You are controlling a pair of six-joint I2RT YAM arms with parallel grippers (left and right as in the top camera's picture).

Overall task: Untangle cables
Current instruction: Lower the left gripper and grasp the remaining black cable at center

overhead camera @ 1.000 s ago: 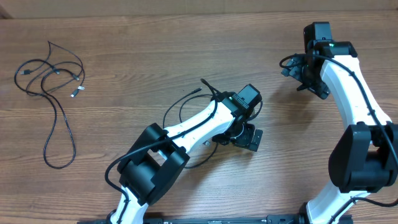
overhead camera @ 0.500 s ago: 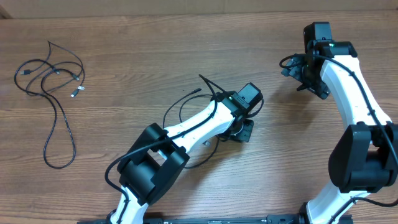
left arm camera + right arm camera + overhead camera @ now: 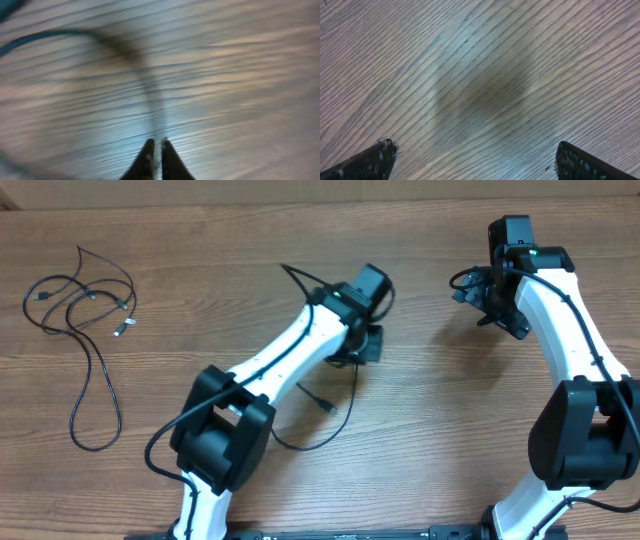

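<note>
left wrist view is one big smear, so take this bit with salt: the left gripper (image 3: 156,145) has its tips pressed nearly together, and a thin dark streak, which i'd guess is the loose cable (image 3: 150,95), runs up from between them and bends off toward the top left of the picture. doesn't look pinched on it.

from overhead, the left gripper (image 3: 368,345) sits near the middle of the table (image 3: 450,430), a bit toward the far edge, and its fingers are tucked under the wrist housing, so you can't see the tips themselves from there. the loose cable (image 3: 345,420) drops out from under it toward the near edge, loops round to the left, and half of that loop vanishes behind the white left arm (image 3: 290,350). a small plug end (image 3: 322,402) lies just beside the arm. there's also a thin black strand poking out past the wrist on the far side; cord or arm wiring, can't tell.

the cable bundle (image 3: 88,296) is well apart from all that, in the far-left corner of the table, with one long loop trailing toward the near edge. plugs are too tiny to identify.

right gripper (image 3: 495,305) hovers by the far-right corner; in its wrist view the right gripper (image 3: 474,146) has its fingers spread wide over bare wood, only the tips in frame.

any print on the arm housings is too small to read.
</note>
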